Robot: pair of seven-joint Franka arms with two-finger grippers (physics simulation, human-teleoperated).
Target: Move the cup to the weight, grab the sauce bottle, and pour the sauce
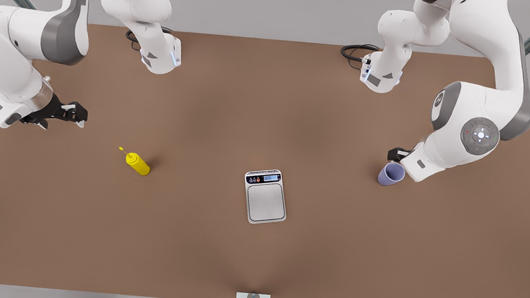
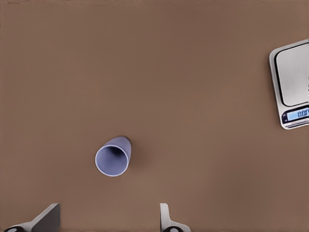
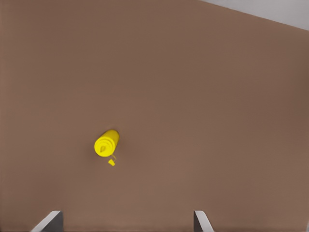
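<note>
At the front view's left the right gripper (image 1: 76, 114) hovers apart from the sauce bottle (image 1: 138, 163), fingers spread wide. The scale (image 1: 265, 196) sits mid-table, bare. At the right the left gripper (image 1: 395, 154), fingers apart, hangs just beside the cup (image 1: 391, 174); an off-centre closing could tip it. The cup looks empty.

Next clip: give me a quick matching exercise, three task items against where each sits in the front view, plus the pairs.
Things:
1. cup
2. weight
3. sauce bottle

Places:
A. middle of the table
B. the front view's left, near the open right gripper
C. the front view's right, by the left gripper

Pairs: 1-C, 2-A, 3-B
</note>
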